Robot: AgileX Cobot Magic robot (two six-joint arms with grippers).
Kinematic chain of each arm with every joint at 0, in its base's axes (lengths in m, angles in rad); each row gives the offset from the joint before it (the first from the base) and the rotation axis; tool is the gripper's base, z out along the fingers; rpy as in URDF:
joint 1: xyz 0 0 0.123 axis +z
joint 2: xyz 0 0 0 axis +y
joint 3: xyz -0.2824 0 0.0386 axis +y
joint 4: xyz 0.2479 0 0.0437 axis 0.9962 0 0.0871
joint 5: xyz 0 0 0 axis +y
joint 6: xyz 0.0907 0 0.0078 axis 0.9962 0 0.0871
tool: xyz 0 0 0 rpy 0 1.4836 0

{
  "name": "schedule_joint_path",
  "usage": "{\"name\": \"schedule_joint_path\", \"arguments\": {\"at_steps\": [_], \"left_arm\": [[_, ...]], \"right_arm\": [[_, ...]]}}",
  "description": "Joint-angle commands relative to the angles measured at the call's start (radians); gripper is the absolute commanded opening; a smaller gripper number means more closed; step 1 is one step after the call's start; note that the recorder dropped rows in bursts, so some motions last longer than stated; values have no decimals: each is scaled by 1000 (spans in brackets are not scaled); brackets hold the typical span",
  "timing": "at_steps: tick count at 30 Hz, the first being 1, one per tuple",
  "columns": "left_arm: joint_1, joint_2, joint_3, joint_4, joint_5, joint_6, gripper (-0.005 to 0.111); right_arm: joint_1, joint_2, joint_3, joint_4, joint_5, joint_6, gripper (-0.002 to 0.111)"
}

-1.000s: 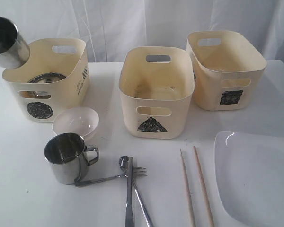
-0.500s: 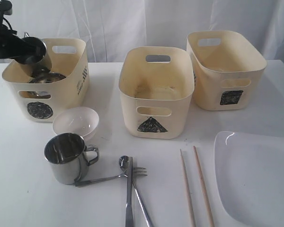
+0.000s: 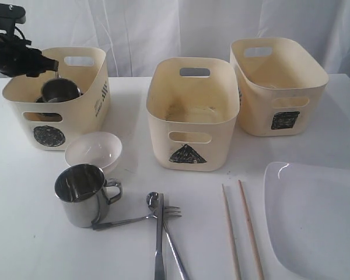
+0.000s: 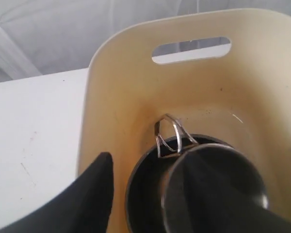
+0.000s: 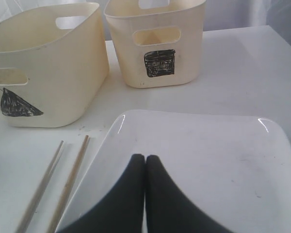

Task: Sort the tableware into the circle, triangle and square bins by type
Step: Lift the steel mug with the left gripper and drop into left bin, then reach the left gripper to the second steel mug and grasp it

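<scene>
Lowered into the circle bin (image 3: 81,111) since the earlier frame, a steel mug (image 3: 61,89) is seen in the steel bowl (image 4: 140,194), between the left end effector's (image 4: 145,170) wide-parted jaws. The white plate (image 5: 208,155) is overhung by the closed right end effector (image 5: 145,160).

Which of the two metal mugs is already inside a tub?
The mug in the circle-marked tub, resting in a steel bowl. The other mug stands out on the table, beside the small white bowl.
</scene>
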Motion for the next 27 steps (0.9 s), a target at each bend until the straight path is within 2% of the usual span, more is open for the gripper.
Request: {"name": "schedule_joint_path", "arguments": {"at_steps": [1, 4, 6, 9, 17, 19, 24, 27], "left_arm": [[-5, -131, -4, -12, 169, -16, 41], [-5, -226, -2, -12, 324, -16, 33], [-5, -289, 10, -35, 414, -29, 32], [-5, -385, 80, -116, 443, -24, 32], [-5, -636, 339, -199, 517, 32, 32], [-5, -693, 418, -248, 522, 83, 37], [-7, -702, 503, -376, 526, 156, 59], [-42, -695, 544, -445, 528, 225, 59]], "right_arm": [[-5, -3, -2, -2, -5, 2, 0], [-5, -3, -2, -2, -5, 2, 0], [-5, -3, -2, -2, -5, 2, 0], [-5, -3, -2, -2, -5, 2, 0], [-5, -3, -2, -2, -5, 2, 0], [-5, -3, -2, -2, -5, 2, 0], [-5, -3, -2, -2, -5, 2, 0], [-5, -3, -2, -2, -5, 2, 0]]}}
